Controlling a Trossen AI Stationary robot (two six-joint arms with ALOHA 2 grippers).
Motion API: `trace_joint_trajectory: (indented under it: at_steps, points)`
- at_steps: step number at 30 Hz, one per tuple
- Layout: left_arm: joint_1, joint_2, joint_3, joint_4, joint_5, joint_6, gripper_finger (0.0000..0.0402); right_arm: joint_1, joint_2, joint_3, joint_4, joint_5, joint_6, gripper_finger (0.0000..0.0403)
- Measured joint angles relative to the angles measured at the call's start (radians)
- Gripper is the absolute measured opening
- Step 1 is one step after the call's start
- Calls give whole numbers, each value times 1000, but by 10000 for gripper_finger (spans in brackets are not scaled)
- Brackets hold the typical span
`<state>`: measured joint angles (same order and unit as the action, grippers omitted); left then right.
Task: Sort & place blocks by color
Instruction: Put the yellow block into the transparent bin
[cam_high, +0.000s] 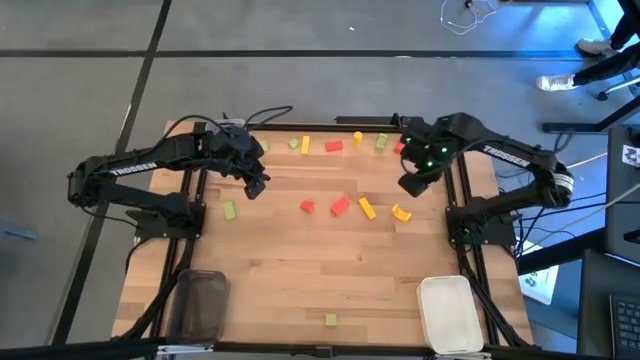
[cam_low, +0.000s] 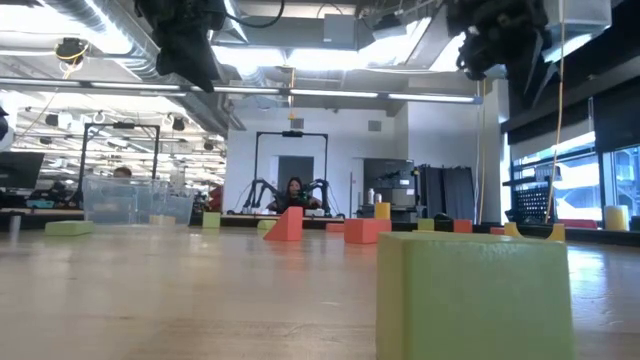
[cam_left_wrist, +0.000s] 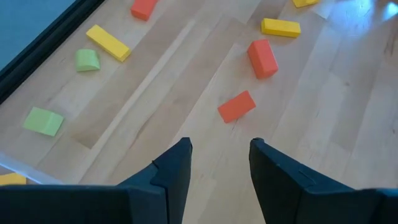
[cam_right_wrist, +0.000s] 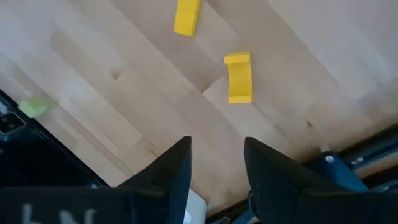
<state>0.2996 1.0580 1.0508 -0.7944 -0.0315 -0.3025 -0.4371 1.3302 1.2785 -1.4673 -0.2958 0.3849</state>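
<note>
1. Yellow blocks lie on the wood table (cam_high: 300, 260), scattered with red and green ones; none sits in the dark tray (cam_high: 197, 305) or white tray (cam_high: 448, 312).
2. Right gripper (cam_high: 412, 184) hovers just beside the notched yellow block (cam_right_wrist: 239, 77), fingers apart and empty. Left gripper (cam_high: 256, 186) waits, also open and empty.
3. Judged best: centre over the notched block, turn the wrist to pinch its short sides.
4. Its long axis points away from the fingers in the right wrist view.
</note>
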Motion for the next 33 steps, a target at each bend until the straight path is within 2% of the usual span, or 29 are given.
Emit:
trace_joint_trajectory:
  at_steps: [10,14,17,24,33]
  points:
    - [0,0,0,0,0,25,150,126,181,0,29,25,-4,147]
    - [0,0,0,0,0,25,150,147,221,0,28,25,-82,147]
    - [0,0,0,0,0,25,150,165,238,0,27,24,-180,147]
    - [0,0,0,0,0,26,150,229,248,-19,31,24,-541,147]
    - [0,0,0,1,55,48,150,301,247,-186,57,10,-802,147]
